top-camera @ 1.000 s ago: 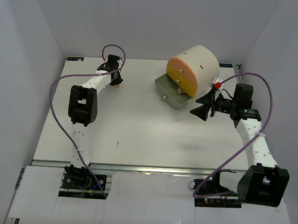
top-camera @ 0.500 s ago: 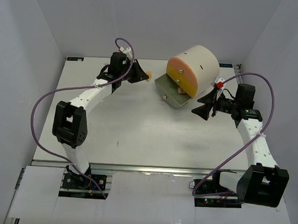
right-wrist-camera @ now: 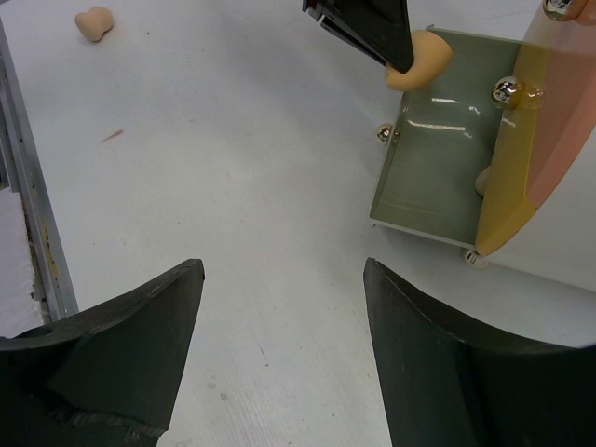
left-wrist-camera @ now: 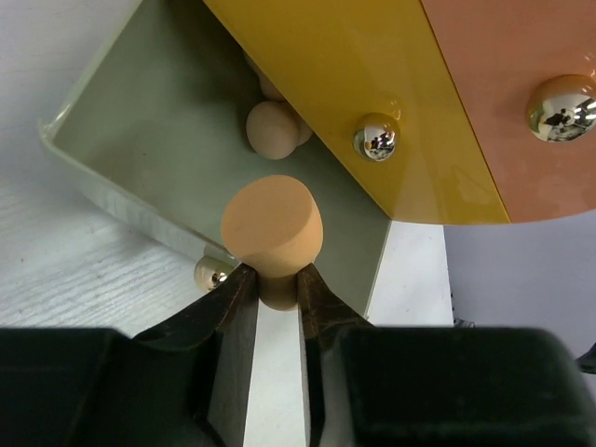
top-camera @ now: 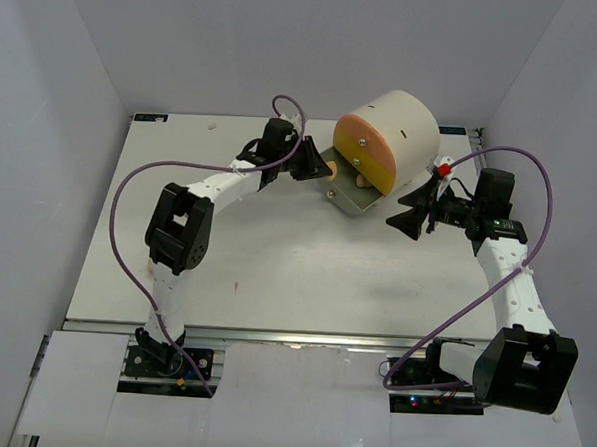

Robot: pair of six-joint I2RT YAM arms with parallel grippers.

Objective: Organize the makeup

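Note:
My left gripper (top-camera: 321,169) is shut on a peach sponge (left-wrist-camera: 272,231), gripped by its narrow end. It hangs over the near left edge of the open grey-green drawer (left-wrist-camera: 149,121). Two more peach sponges (left-wrist-camera: 273,128) lie at the back of that drawer, under the orange-yellow front (left-wrist-camera: 372,84). In the right wrist view the held sponge (right-wrist-camera: 417,58) sits just above the drawer's rim (right-wrist-camera: 438,177). My right gripper (right-wrist-camera: 281,270) stands open and bare over the table, right of the drawer. Another sponge (right-wrist-camera: 93,22) lies loose far off near the table's front left.
The drawer belongs to a big cream cylinder (top-camera: 399,129) lying on its side at the back, with gold knobs (left-wrist-camera: 377,137) on its front. A small reddish mark (right-wrist-camera: 112,135) is on the white table. Grey walls close in on three sides.
My left arm has swung from the back left of the table rightward to the drawer, carrying the sponge. The right arm has stayed where it was, open.

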